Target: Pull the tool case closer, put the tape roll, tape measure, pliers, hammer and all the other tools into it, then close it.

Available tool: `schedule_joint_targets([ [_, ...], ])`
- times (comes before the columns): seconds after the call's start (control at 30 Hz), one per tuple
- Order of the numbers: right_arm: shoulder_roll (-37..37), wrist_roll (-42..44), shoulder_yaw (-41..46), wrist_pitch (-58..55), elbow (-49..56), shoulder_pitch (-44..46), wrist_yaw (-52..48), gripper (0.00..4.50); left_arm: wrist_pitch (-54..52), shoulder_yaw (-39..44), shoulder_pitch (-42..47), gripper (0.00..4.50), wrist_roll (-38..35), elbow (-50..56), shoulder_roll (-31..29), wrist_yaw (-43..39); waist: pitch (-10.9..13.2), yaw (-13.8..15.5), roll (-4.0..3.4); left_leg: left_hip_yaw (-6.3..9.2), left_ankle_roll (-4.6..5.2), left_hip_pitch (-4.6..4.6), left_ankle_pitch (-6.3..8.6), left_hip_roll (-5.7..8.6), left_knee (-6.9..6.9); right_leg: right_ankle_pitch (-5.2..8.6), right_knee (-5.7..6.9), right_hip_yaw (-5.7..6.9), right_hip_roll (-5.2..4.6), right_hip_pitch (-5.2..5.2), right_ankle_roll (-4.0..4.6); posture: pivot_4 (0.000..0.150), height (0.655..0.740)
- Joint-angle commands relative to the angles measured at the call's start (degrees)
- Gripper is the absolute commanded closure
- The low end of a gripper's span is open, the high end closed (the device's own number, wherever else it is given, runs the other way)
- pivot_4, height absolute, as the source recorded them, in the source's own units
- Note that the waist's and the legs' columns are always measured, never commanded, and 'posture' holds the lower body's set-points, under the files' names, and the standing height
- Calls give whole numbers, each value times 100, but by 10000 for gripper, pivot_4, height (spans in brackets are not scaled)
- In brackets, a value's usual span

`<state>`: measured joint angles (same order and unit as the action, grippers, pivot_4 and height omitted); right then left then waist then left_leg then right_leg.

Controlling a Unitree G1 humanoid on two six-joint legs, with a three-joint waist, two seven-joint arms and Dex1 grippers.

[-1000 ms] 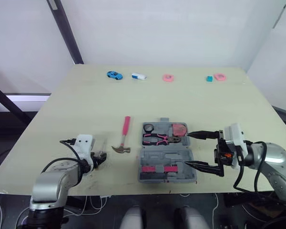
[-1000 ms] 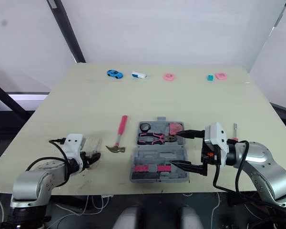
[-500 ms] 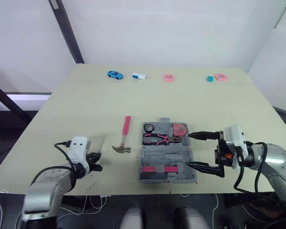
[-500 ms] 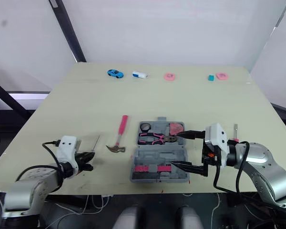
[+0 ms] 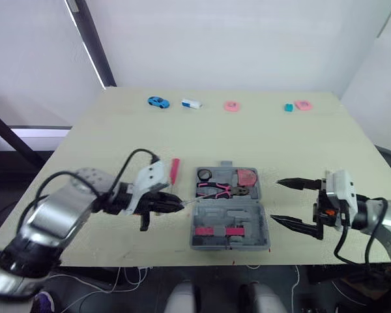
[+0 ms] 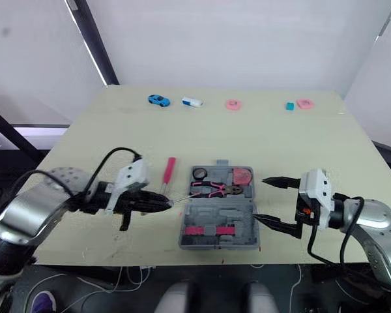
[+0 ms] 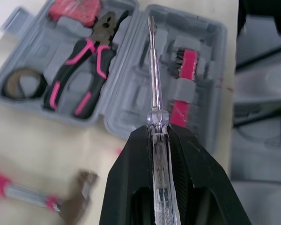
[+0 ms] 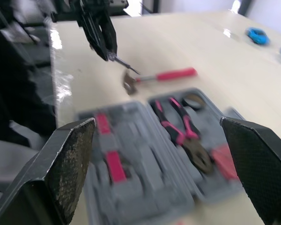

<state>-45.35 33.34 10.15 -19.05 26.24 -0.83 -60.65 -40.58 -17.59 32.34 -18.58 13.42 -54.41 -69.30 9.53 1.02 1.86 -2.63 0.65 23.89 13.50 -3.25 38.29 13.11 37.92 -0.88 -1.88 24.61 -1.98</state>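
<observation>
The grey tool case (image 5: 228, 210) lies open near the table's front edge. Its far half holds the tape roll (image 5: 204, 174), the pink-handled pliers (image 5: 215, 190) and the red tape measure (image 5: 246, 177). My left gripper (image 5: 164, 203) is shut on a clear-handled screwdriver (image 7: 153, 93), whose shaft points over the case's hinge line. The hammer (image 5: 174, 169) lies just left of the case, with its head behind my left gripper. My right gripper (image 5: 275, 200) hovers wide open just right of the case, empty.
Along the far edge sit a blue toy car (image 5: 158, 102), a white block (image 5: 191, 104), two pink rings (image 5: 231, 106) (image 5: 303, 105) and a teal block (image 5: 288, 107). The table's front edge runs just below the case.
My left arm has swung from the front left corner to the case's left side, carrying the screwdriver. My right gripper has drawn back a little to the right.
</observation>
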Motion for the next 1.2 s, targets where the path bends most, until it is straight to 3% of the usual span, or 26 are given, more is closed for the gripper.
schedule_joint_targets([
  [0.03, -264, 27, 518, 111, 216, -335, -153, 0, -67, -966, 819, 44276, 744, -298, 298, -288, 0, 22, 2, 8, 0, 5, 0, 1, 1, 0, -1, -7, 11, -1, -2, 1500, 7400],
  [0.2, -366, 95, 933, 63, 348, -663, -71, 0, -344, -1746, 1561, 44276, 1278, -774, 960, -375, 1, -74, 3, 6, 1, 1, 0, 4, 4, -5, 1, -38, 27, -2, -14, 1500, 7400],
  [0.47, -349, 30, 1174, 43, 553, -928, 111, 0, -211, -2365, 1978, 44276, 1931, -1479, 1659, -391, 1, -52, 2, 16, 1, 1, 0, 1, 4, -3, 4, -38, 35, -2, -13, 1500, 7400],
  [1.2, -345, 49, 1356, -12, 828, -1199, 353, 0, 527, -2592, 2199, 44276, 2862, -2739, 2640, -460, 0, -21, 1, 19, 2, 5, 0, 4, 7, -3, 4, -46, 37, -3, -14, 1500, 7400],
])
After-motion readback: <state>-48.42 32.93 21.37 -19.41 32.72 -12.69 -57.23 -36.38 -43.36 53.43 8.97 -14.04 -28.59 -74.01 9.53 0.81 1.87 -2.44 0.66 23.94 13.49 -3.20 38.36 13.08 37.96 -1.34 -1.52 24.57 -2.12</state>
